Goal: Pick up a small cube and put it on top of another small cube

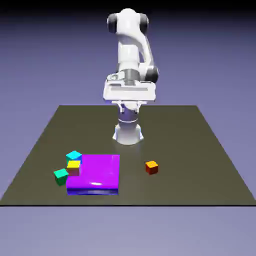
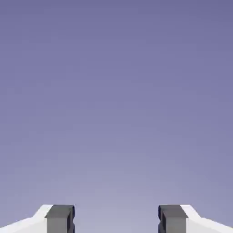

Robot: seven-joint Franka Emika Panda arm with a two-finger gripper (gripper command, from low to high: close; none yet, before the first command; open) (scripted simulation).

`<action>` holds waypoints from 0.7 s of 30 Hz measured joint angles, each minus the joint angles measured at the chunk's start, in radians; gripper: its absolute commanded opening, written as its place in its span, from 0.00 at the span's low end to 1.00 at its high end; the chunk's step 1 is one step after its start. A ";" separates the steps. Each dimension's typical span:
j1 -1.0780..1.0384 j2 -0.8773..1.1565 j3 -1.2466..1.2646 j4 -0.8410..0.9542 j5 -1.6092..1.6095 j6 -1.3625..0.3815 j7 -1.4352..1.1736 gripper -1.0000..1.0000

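Dark olive, the bench [image 1: 175, 130] spreads as a flat slab whose near edge runs straight across the exterior view, its two sides converging toward the far edge. Orange on top with red sides, the small cube [image 1: 151, 167] lies to the exterior view's right of the purple block [image 1: 95, 171], well apart from it, with bare surface between the two and a wide bare margin between the cube and the bench's right edge. The purple block, glossy and broad, sits near the front edge; the yellow-topped cube [image 1: 74, 167], the cyan cube [image 1: 74, 156] and the green cube [image 1: 61, 176] cluster at its left side, leaving little room there; whether they touch cannot be told. Above the bench, the white arm [image 1: 128, 47] holds the claw [image 2: 116, 219] well away from every cube, its fingers spread apart, released, with nothing between them. Blue-violet backdrop [image 1: 215, 65] surrounds the bench, darkening to black at the top
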 measured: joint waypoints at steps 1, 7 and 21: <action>-0.021 0.036 0.018 0.009 0.035 -0.035 0.019 0.50; -0.145 0.254 0.126 0.062 0.243 -0.242 0.133 0.50; -0.436 0.761 0.379 0.186 0.729 -0.726 0.398 0.50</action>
